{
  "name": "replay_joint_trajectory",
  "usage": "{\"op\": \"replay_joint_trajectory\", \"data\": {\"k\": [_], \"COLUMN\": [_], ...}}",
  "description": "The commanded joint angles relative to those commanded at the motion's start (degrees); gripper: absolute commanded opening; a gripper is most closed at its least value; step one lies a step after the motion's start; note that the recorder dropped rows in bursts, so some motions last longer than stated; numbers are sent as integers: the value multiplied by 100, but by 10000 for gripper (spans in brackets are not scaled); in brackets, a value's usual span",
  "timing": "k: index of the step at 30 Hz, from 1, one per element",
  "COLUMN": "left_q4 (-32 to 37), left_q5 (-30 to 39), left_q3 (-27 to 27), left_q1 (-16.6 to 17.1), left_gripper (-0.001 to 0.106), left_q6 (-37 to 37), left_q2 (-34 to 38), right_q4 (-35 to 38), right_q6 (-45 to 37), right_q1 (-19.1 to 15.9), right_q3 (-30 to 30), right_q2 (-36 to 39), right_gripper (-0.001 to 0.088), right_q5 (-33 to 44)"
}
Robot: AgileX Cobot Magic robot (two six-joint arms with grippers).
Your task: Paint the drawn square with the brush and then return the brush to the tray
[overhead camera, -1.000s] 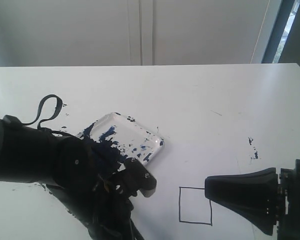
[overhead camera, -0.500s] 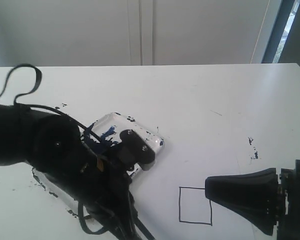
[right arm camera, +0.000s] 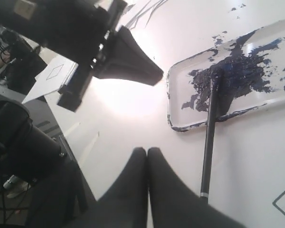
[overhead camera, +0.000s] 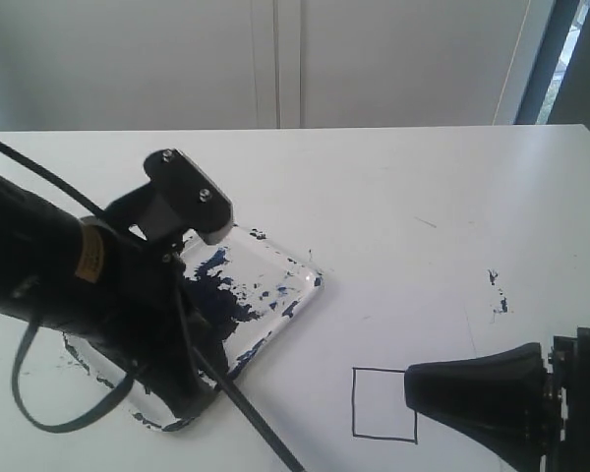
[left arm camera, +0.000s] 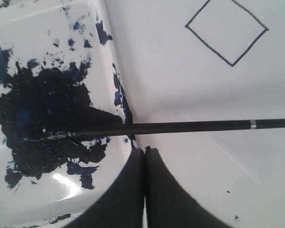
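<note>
In the exterior view the tray (overhead camera: pixel 275 270) sits left of centre on the white table (overhead camera: pixel 393 197), its floor blotched with dark blue paint. The brush (left arm camera: pixel 180 127) lies with its coated tip in the largest blotch. Its black shaft crosses the tray's rim and runs out over the table toward the bottom edge of the frame. The left gripper (left arm camera: pixel 144 151) hangs over the tray's lower end with its two fingers pressed together and nothing between them. The brush passes just beyond its tips and is not grasped. The drawn square (overhead camera: pixel 384 403) is at the lower centre-right of the exterior frame, well apart from the tray, with a clean white inside. The right gripper (overhead camera: pixel 409 386) is clenched on nothing at the lower right, its tip at the square's right side.
</note>
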Motion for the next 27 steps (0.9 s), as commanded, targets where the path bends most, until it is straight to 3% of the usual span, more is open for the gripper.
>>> {"op": "replay_joint_trajectory", "data": {"k": [11, 17, 27], "left_q4": [0, -64, -157], "left_q5": [-272, -1272, -2502], "left_q3": [286, 899, 1407], "left_q1": [0, 0, 0], "left_gripper": [0, 0, 0], "left_q6": [576, 703, 745], "left_q2": [-566, -708, -718], "right_q4": [-201, -201, -201], "right_q6": [-173, -152, -439], "right_q1": [534, 832, 1959], "right_q3": [-480, -802, -1016], "right_q2": [0, 329, 1781], "right_gripper": [0, 0, 0], "right_q5": [1153, 1484, 2448]}}
